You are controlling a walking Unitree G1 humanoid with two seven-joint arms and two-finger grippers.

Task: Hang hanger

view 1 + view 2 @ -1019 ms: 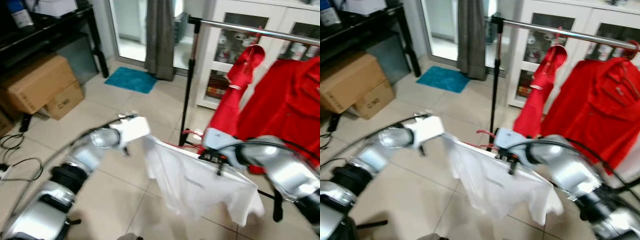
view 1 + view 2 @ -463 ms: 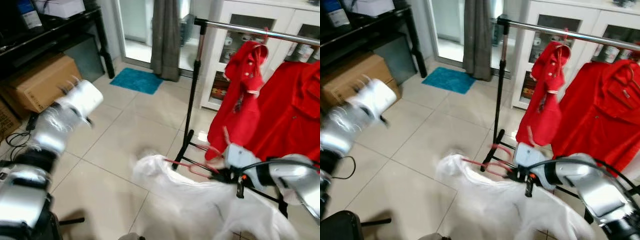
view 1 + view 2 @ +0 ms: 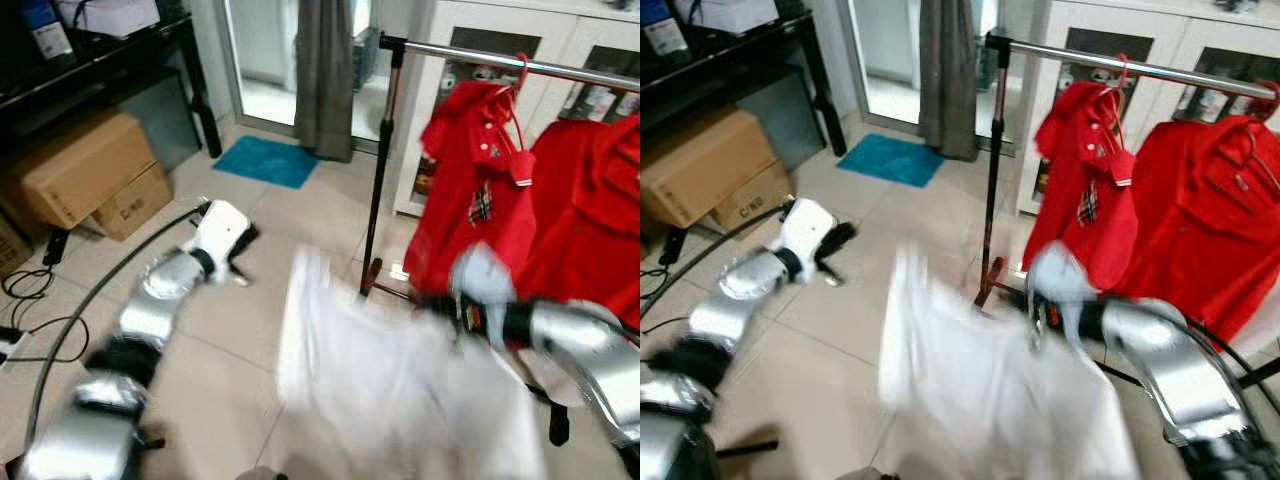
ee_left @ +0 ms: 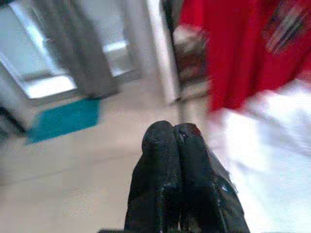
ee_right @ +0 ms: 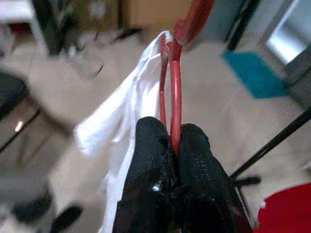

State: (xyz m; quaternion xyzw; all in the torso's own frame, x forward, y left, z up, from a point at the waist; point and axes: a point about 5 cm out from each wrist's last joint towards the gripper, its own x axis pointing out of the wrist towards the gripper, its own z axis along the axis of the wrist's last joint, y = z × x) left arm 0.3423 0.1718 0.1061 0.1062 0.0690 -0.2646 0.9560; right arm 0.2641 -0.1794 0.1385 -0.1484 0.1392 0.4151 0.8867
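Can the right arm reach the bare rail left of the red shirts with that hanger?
Probably yes. The right pincer, shut on the red hanger with the white shirt, sits below the rail, whose stretch beside the red polo is bare. It still needs a big lift.

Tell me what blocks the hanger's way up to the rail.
Nothing visible blocks it. The right gripper pinches the red hanger with the white shirt, below the rail. Two red garments already hang there; the bare stretch by the pole looks free.
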